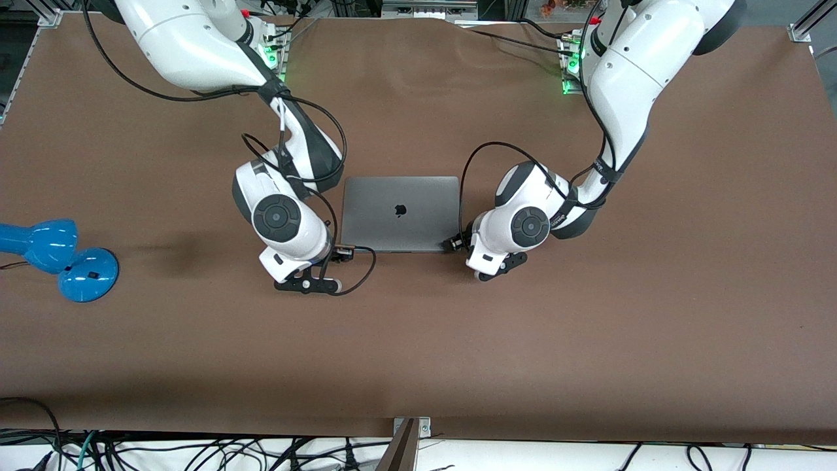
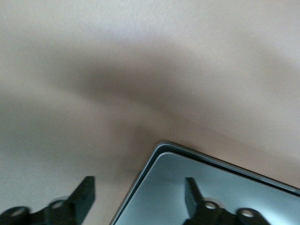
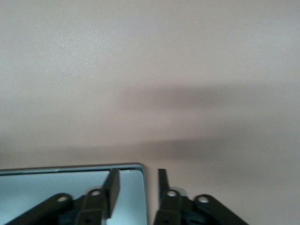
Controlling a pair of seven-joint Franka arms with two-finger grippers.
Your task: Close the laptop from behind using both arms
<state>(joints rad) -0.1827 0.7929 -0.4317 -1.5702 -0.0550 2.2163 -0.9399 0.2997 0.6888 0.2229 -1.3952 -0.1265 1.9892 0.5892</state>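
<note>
The space-grey laptop [image 1: 400, 213] lies in the middle of the table with its lid down and the apple logo facing up. A thin dark seam shows along its edge in the left wrist view [image 2: 211, 187]. My left gripper [image 1: 454, 244] is open at the laptop's camera-side corner toward the left arm's end. In the left wrist view [image 2: 138, 194] one finger is over the lid and the other over the table. My right gripper [image 1: 343, 252] is open at the other camera-side corner. In the right wrist view [image 3: 137, 186] its fingers straddle the edge of the laptop [image 3: 47, 187].
A blue desk lamp [image 1: 59, 258] lies on the brown table [image 1: 588, 327] at the right arm's end. Black cables loop from both wrists beside the laptop. Cables hang below the table's camera-side edge.
</note>
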